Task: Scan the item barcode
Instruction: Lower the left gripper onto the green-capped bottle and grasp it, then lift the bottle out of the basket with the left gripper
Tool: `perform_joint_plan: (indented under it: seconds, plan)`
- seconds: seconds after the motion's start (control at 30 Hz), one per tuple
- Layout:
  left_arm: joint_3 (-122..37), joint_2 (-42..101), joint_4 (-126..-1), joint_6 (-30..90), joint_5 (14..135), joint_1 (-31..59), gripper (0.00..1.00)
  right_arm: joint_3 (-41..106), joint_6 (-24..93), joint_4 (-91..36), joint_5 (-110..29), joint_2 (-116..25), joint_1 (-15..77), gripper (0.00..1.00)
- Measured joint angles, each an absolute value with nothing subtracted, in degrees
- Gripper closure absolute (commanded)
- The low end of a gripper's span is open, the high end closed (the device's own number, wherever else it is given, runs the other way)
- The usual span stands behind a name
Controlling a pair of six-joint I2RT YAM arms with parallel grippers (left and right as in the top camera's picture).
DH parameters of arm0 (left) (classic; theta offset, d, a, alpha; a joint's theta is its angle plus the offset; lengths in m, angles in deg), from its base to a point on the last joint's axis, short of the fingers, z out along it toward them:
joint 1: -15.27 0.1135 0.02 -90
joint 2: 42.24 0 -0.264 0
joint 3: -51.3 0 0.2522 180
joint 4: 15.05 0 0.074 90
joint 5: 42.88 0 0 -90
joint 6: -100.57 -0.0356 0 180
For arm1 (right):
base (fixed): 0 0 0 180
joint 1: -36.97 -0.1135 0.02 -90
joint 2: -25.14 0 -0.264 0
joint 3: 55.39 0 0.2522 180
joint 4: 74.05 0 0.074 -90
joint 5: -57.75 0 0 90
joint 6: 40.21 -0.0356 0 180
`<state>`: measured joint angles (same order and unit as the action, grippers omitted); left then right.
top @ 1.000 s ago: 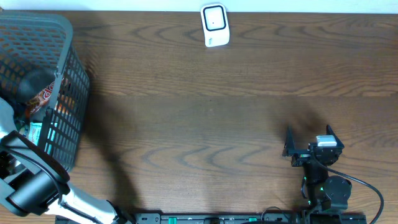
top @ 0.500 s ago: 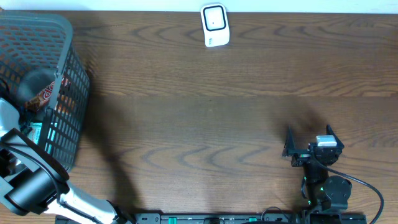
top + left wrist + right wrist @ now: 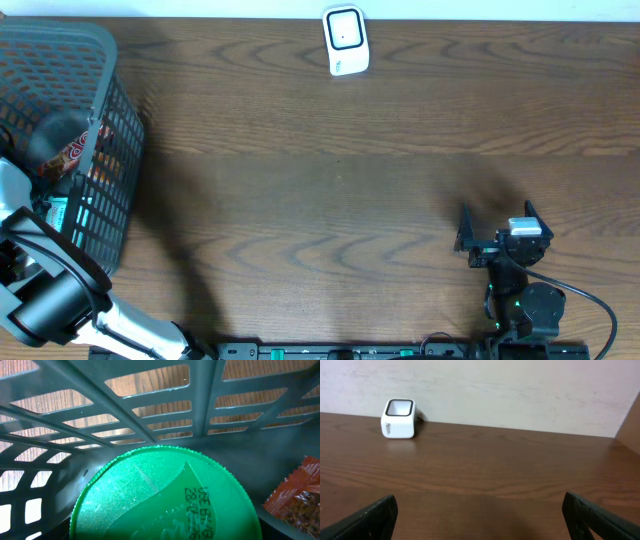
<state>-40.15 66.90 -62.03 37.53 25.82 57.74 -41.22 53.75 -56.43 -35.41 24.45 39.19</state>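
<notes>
Left arm (image 3: 45, 290) is down in the basket (image 3: 108, 60) at nine o'clock on the table (image 3: 320, 190), and the wrist camera is filled by a green lid (image 3: 165, 495) with a printed date code, sitting right against the basket's slatted wall. That looks like the item to scan. The left gripper is already clamped on the lid.

The step in hand looks like the pick. To do it well, hold the lid squarely across its ribbed edge, then lift straight up before swinging away, because the wall is tight behind it.

At three o'clock of the lid lies an orange snack packet (image 3: 296, 494), close enough to get dragged along or pinched.

The scanner (image 3: 346, 40) stands at twelve o'clock, well apart from the basket, with bare wood between. The right gripper (image 3: 497, 215) sits at five o'clock, jaws spread wide and holding nothing, clear of the path. Where the barcode is, I can't see.
</notes>
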Motion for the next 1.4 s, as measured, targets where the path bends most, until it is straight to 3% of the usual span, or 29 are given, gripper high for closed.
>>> perform_joint_plan:
  seconds: [0.23,0.9,1.13,1.4]
  plan:
    - [-39.7,63.0,-64.4,37.5,27.3,57.7,0.34,-41.2,53.8,-56.4,-35.4,24.4,39.2,0.01]
    - [-39.6,29.7,-62.2,37.6,46.3,55.8,0.33,-41.2,53.8,-56.4,-35.4,24.4,39.2,0.01]
    - [-39.6,23.5,-59.0,39.4,53.9,48.4,0.33,-41.2,53.8,-56.4,-35.4,24.4,39.2,0.01]
    - [-39.6,23.6,-59.0,40.6,56.1,31.4,0.33,-41.2,53.8,-56.4,-35.4,24.4,39.2,0.01]
